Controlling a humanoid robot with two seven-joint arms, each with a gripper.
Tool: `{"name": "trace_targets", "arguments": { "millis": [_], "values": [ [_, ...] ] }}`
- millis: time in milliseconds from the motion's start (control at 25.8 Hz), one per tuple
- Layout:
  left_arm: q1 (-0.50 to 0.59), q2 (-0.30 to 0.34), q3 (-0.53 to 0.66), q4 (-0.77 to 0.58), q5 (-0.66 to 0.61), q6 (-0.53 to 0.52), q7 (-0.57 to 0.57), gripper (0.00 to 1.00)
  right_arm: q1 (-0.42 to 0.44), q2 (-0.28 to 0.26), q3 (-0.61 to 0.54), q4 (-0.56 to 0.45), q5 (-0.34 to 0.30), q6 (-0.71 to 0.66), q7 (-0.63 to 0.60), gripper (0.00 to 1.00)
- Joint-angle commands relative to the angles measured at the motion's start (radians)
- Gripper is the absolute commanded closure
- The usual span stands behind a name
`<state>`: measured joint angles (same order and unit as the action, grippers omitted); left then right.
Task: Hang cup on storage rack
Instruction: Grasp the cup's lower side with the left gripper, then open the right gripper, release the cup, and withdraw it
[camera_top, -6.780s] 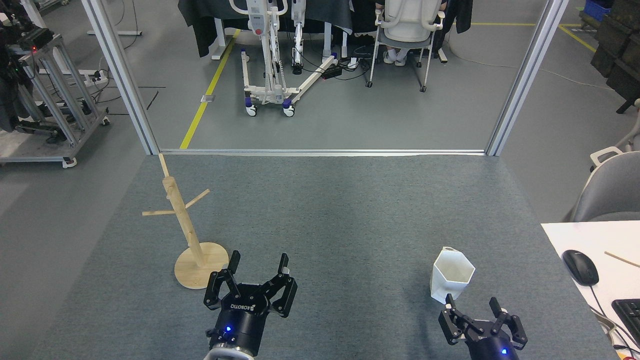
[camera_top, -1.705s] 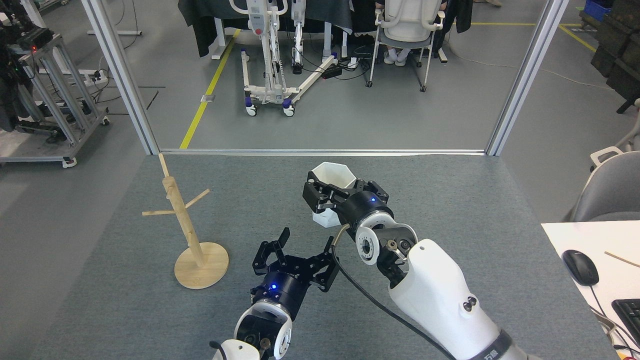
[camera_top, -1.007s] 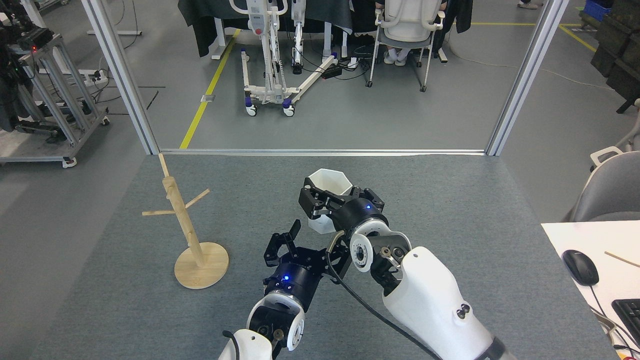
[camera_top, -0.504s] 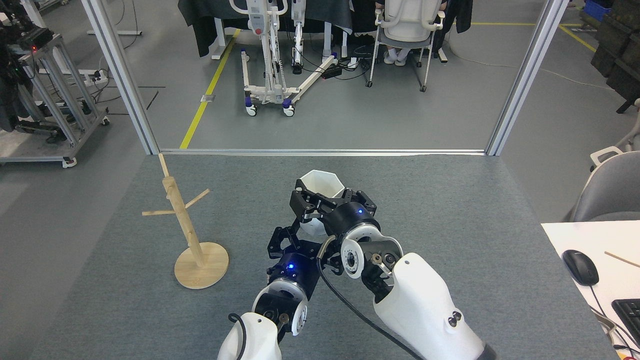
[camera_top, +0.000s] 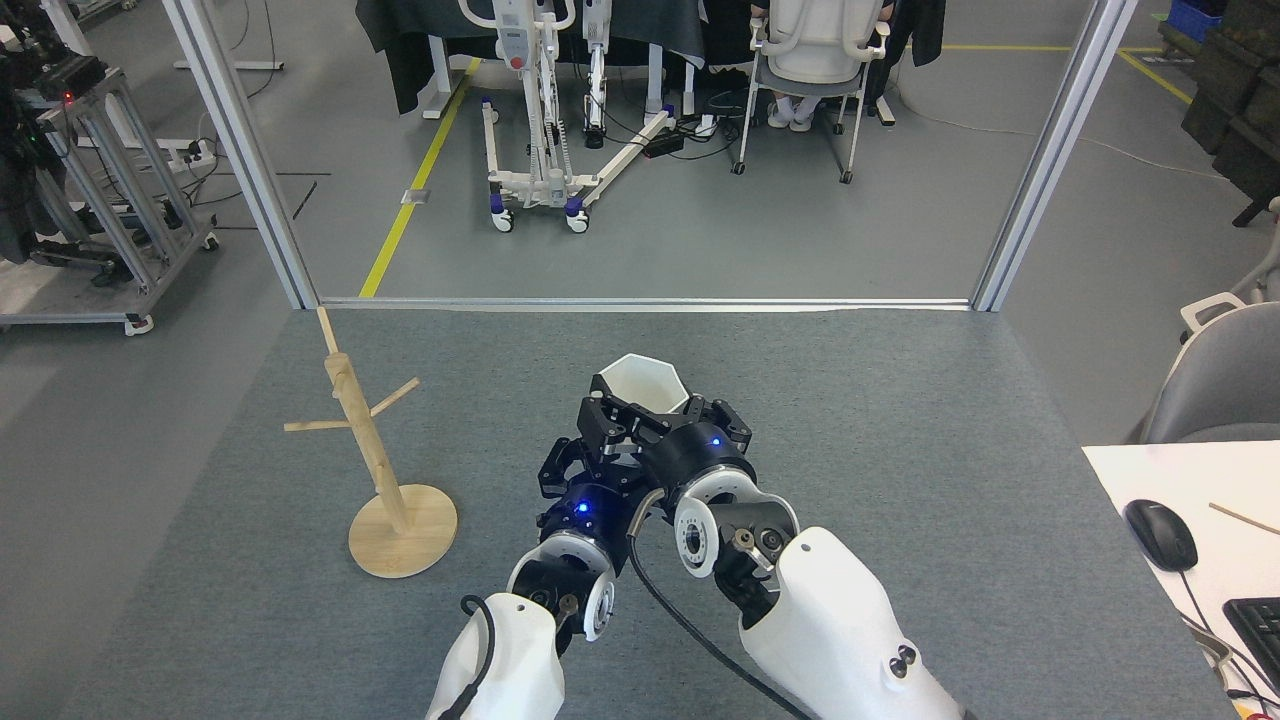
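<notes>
Cup upright at centre of table, gripped by my right gripper from near side. My left gripper just left of it and nearer me, below cup. Storage rack stands well to left. Mouse and keyboard on side desk far right.

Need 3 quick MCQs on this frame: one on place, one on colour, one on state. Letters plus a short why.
1. Where is the storage rack?
A. left of both grippers
B. right of them
C. off the mat

2. What colour is the cup?
A. blue
B. white
C. black

3. What state is the cup in?
A. hung on a peg
B. lying on its side
C. gripped upright by the right gripper

Key:
1 A: the rack stands on the grey mat, left of the arms.
2 B: its hexagonal rim and walls are white.
3 C: the black fingers clasp it, opening upward.
</notes>
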<state>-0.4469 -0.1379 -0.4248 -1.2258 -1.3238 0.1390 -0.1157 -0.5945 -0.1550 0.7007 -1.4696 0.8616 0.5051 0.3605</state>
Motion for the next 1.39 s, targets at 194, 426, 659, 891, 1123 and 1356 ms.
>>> {"name": "trace_targets", "arguments": {
  "millis": [194,426,659,891,1123,1356],
  "values": [
    [-0.001,0.001,0.0,0.003,0.008,0.016,0.007,0.55,0.001,0.0,0.006,-0.017,0.001,-0.045,0.002,1.0],
    [-0.001,0.001,-0.005,0.006,0.006,0.004,0.01,0.73,0.001,0.0,0.006,-0.017,0.001,-0.046,0.002,1.0],
    [0.004,0.001,-0.008,-0.009,0.006,-0.006,0.045,0.77,0.001,0.0,0.006,-0.018,-0.001,-0.05,-0.002,0.62],
    [0.022,0.004,-0.006,-0.021,0.005,-0.039,0.099,0.85,0.001,-0.003,0.002,-0.024,-0.001,-0.048,-0.006,0.02],
    [0.024,0.004,-0.002,-0.027,0.006,-0.064,0.12,0.9,0.002,-0.003,0.002,-0.024,-0.001,-0.054,-0.006,0.02],
    [0.025,0.004,-0.005,-0.041,0.006,-0.076,0.123,0.9,0.002,-0.005,0.003,-0.024,-0.001,-0.056,-0.006,0.02]
  ]
}}
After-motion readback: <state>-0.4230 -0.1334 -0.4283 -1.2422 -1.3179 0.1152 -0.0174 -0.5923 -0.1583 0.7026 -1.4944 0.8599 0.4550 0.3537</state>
